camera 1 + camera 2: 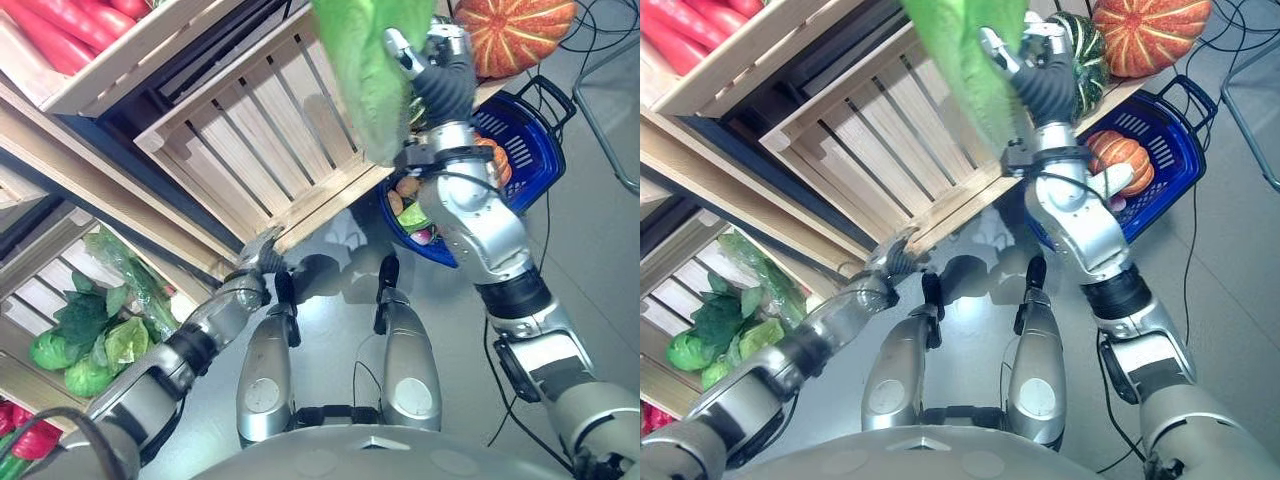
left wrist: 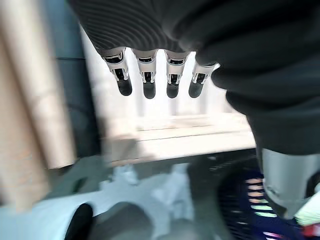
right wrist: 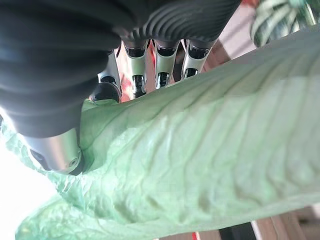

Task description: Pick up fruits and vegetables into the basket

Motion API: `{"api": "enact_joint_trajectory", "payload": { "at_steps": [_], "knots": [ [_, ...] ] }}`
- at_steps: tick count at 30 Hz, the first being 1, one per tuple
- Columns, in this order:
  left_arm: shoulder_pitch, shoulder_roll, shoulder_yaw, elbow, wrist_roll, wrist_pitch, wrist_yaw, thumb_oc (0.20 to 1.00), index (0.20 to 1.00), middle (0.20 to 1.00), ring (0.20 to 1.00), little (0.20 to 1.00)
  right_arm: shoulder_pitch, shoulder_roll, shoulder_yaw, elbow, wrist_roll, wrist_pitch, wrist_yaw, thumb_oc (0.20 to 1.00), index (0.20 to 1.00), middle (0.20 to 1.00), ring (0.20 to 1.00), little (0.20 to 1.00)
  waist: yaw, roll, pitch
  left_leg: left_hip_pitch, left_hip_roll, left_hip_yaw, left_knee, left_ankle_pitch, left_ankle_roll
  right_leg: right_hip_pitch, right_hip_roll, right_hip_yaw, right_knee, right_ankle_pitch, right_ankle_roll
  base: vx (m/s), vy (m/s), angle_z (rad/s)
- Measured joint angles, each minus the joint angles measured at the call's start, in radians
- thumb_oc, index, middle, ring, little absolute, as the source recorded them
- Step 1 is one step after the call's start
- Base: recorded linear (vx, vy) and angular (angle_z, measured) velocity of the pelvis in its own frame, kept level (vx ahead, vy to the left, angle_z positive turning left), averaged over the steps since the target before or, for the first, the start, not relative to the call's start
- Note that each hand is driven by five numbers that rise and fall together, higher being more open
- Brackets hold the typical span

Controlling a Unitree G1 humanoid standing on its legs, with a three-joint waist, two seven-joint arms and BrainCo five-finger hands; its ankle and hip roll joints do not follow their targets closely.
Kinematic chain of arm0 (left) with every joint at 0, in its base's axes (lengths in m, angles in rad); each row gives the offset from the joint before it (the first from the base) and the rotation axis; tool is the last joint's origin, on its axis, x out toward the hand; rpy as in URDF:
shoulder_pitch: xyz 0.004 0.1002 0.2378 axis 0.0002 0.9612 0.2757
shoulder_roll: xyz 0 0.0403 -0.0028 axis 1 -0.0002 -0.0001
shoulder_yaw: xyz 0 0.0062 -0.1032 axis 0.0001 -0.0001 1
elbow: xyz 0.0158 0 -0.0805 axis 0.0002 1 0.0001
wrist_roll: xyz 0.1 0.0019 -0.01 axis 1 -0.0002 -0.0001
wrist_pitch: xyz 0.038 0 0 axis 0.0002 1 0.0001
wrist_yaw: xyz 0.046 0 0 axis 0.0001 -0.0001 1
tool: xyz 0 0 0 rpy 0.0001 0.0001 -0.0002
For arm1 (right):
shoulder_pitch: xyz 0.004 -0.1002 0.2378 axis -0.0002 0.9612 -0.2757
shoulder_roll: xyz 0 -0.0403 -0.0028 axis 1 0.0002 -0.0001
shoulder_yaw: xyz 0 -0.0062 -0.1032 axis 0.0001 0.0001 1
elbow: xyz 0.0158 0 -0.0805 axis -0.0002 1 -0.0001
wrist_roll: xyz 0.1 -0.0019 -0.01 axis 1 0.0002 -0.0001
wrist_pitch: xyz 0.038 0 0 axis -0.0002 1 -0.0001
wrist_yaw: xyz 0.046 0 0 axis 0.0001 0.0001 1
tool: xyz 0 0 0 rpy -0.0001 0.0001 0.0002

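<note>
My right hand [image 1: 440, 75] is raised above the slatted wooden crate [image 1: 250, 140], shut on a large pale green leafy vegetable [image 1: 365, 70]. In the right wrist view the leaf [image 3: 200, 150] spreads wide, with the fingers [image 3: 162, 75] curled onto it and the thumb pressed into it. Below and to the right of that hand, the blue basket [image 1: 535, 150] sits on the floor. It holds a small orange pumpkin [image 1: 1120, 160] and other produce. My left hand [image 1: 262, 255] hangs open by the crate's front corner, its fingers [image 2: 150, 82] straight and holding nothing.
An orange striped pumpkin [image 1: 515, 35] and a dark green squash [image 1: 1085, 50] rest on the shelf above the basket. A lower crate holds leafy greens [image 1: 90, 340]. Red peppers [image 1: 70, 25] lie in the upper left crate. Grey floor lies between the shelves and the basket.
</note>
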Motion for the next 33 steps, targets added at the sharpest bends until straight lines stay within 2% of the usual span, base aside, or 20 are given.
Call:
{"api": "enact_joint_trajectory", "payload": {
  "at_steps": [5, 9, 13, 18, 25, 33],
  "knots": [
    [0.083, 0.000, 0.036, 0.009, -0.002, -0.073, 0.004, 1.000, 1.000, 1.000, 1.000, 1.000, 0.117, -0.064, -0.075, -0.005, -0.001, -0.036, 0.016, 0.200, 0.200, 0.200, 0.200, 0.200, -0.005, 0.001, 0.001, -0.002, 0.003, 0.008, -0.006, 0.000, 0.000, -0.006, 0.002, 0.003, -0.006, 0.001, 0.001, -0.02, -0.019, -0.02],
    [0.098, -0.005, 0.049, 0.010, -0.029, -0.111, 0.004, 1.000, 1.000, 1.000, 1.000, 1.000, 0.184, -0.081, -0.117, -0.005, -0.030, -0.073, 0.012, 0.200, 0.200, 0.200, 0.200, 0.200, -0.012, 0.008, 0.005, -0.004, 0.003, 0.012, -0.017, 0.000, 0.000, -0.013, 0.004, 0.004, -0.013, 0.004, 0.005, -0.06, -0.034, -0.04],
    [0.112, -0.015, 0.071, 0.010, -0.074, -0.133, -0.003, 1.000, 1.000, 1.000, 1.000, 1.000, 0.247, -0.098, -0.151, -0.005, -0.038, -0.110, -0.007, 0.200, 0.200, 0.200, 0.200, 0.200, -0.020, 0.009, 0.010, -0.022, 0.014, 0.028, -0.019, 0.002, -0.003, -0.038, 0.008, 0.007, -0.013, 0.006, 0.005, -0.05, -0.057, -0.08],
    [0.124, -0.020, 0.087, 0.009, -0.158, -0.152, -0.042, 1.000, 1.000, 1.000, 1.000, 1.000, 0.301, -0.100, -0.188, 0.015, -0.037, -0.146, -0.040, 0.200, 0.200, 0.200, 0.200, 0.200, -0.037, 0.011, 0.065, -0.024, 0.017, 0.033, -0.021, 0.003, -0.006, -0.045, 0.018, 0.010, -0.014, 0.007, 0.004, -0.04, -0.065, -0.05],
    [0.169, -0.019, 0.095, 0.006, -0.241, -0.204, -0.044, 1.000, 1.000, 1.000, 1.000, 1.000, 0.355, -0.099, -0.232, 0.146, -0.025, -0.206, -0.099, 0.200, 0.200, 0.200, 0.200, 0.200, -0.036, 0.014, 0.067, -0.076, 0.016, 0.053, -0.022, 0.003, -0.006, -0.117, 0.017, 0.027, -0.006, 0.009, 0.002, -0.03, -0.044, -0.08],
    [0.211, -0.018, 0.155, 0.013, -0.348, -0.265, -0.038, 1.000, 1.000, 1.000, 1.000, 1.000, 0.313, -0.101, -0.279, 0.350, 0.058, -0.239, -0.164, 0.200, 0.200, 0.200, 0.200, 0.200, -0.022, 0.064, 0.087, -0.160, 0.010, 0.056, -0.015, 0.008, -0.004, -0.226, -0.001, 0.025, 0.046, 0.003, -0.003, -0.02, -0.049, -0.01]
  ]
}}
